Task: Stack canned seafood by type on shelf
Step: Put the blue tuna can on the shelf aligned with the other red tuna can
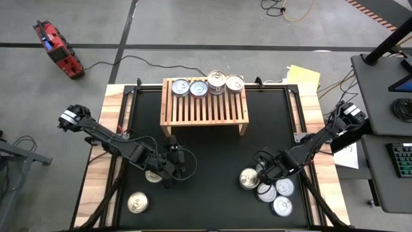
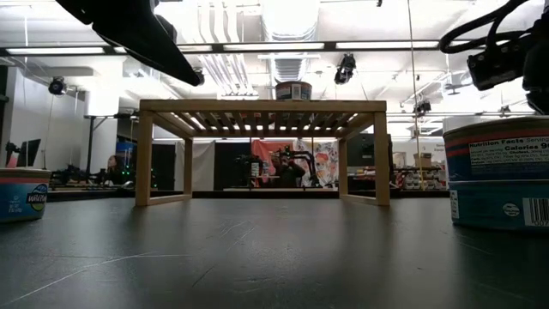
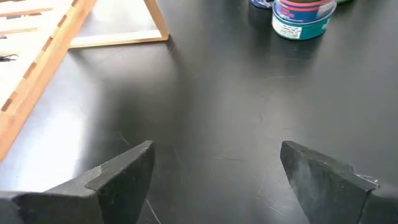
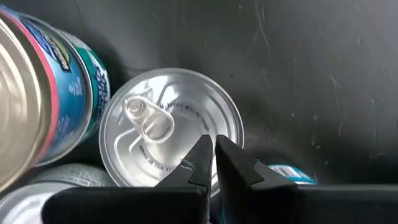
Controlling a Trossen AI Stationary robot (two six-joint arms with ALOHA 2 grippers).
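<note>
The light-wood shelf (image 1: 205, 106) stands at the table's far middle, with several tins of the canned seafood (image 1: 207, 85) along its far edge, one of them stacked. My right gripper (image 4: 212, 148) is shut and points down over a flat silver-lidded tin (image 4: 155, 134) in the near-right cluster (image 1: 273, 192), beside a taller blue-and-pink-labelled tin (image 4: 59, 106). My left gripper (image 3: 217, 174) hangs open over bare mat near the shelf's left front leg (image 3: 157, 23), with nothing between its fingers. Two more tins (image 1: 153, 176) (image 1: 137, 203) rest on the mat by the left arm. My right gripper comes from above with its shut fingertips over the flat tin's lid near its rim (image 4: 186, 163). I cannot tell whether they touch the lid. The tin lies flat on the mat.
A wide stretch of black mat (image 1: 212, 167) lies between the two arms in front of the shelf. Wooden table borders (image 1: 103, 154) flank the mat. A red tool (image 1: 58, 50) and cables lie on the floor beyond the table.
</note>
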